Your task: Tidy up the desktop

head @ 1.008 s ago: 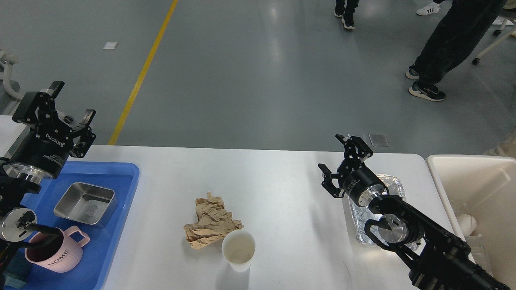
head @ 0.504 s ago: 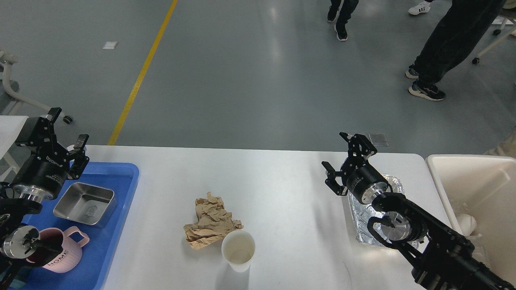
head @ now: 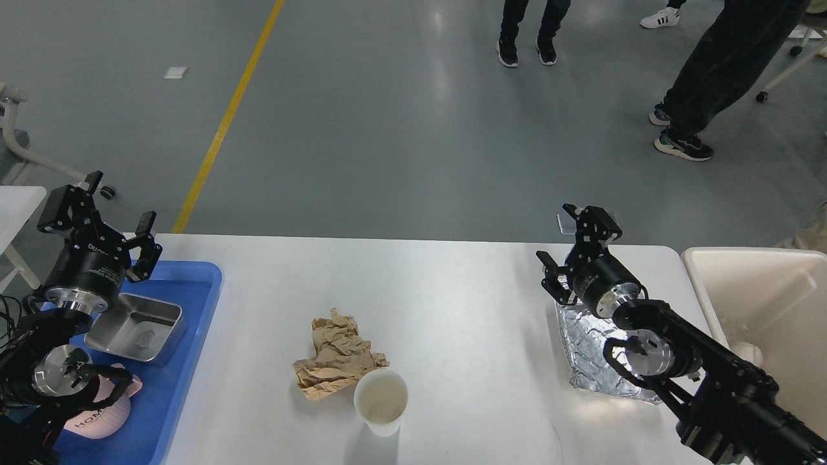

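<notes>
Two claws, left claw (head: 101, 212) and right claw (head: 577, 242), hang spread and empty over the desk (head: 452, 303). Between them lie one crumpled paper (head: 336, 357) and one paper cup (head: 381, 400). One foil tray (head: 591, 355) sits under the right claw, one steel box (head: 136, 326) below the left.

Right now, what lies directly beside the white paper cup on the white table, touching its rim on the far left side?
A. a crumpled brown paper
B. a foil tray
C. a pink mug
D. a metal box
A: the crumpled brown paper lies against the far left side of the paper cup on the table, while the pink mug and metal box sit in the blue tray and the foil tray is far to the right.
</notes>
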You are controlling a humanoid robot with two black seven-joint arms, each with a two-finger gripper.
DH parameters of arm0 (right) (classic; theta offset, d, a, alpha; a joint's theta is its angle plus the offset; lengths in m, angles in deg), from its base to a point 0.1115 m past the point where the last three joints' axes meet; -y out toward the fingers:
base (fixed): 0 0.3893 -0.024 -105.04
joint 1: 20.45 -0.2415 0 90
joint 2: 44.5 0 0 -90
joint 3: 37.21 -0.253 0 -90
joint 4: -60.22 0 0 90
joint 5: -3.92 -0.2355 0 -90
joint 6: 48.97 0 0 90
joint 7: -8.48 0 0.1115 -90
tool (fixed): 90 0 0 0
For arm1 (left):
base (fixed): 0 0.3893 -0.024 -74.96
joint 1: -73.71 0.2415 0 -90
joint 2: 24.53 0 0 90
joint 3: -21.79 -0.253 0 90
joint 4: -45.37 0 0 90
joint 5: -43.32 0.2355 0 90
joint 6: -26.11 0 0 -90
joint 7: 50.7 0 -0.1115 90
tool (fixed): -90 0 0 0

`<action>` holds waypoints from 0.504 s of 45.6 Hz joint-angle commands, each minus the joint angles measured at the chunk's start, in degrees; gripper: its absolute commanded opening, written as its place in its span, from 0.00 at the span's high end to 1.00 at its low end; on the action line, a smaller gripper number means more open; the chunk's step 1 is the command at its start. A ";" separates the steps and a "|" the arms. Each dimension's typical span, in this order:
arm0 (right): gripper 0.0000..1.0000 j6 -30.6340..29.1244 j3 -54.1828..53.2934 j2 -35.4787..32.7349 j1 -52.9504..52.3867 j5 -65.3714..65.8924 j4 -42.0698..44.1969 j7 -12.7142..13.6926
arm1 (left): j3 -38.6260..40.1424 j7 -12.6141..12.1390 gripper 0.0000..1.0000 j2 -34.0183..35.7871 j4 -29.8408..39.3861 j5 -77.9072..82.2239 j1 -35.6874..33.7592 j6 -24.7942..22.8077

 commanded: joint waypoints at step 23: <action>0.00 2.27 -11.99 -7.44 0.89 -1.93 2.09 -3.31 | -0.57 -1.16 0.03 0.85 1.43 0.31 0.18 0.26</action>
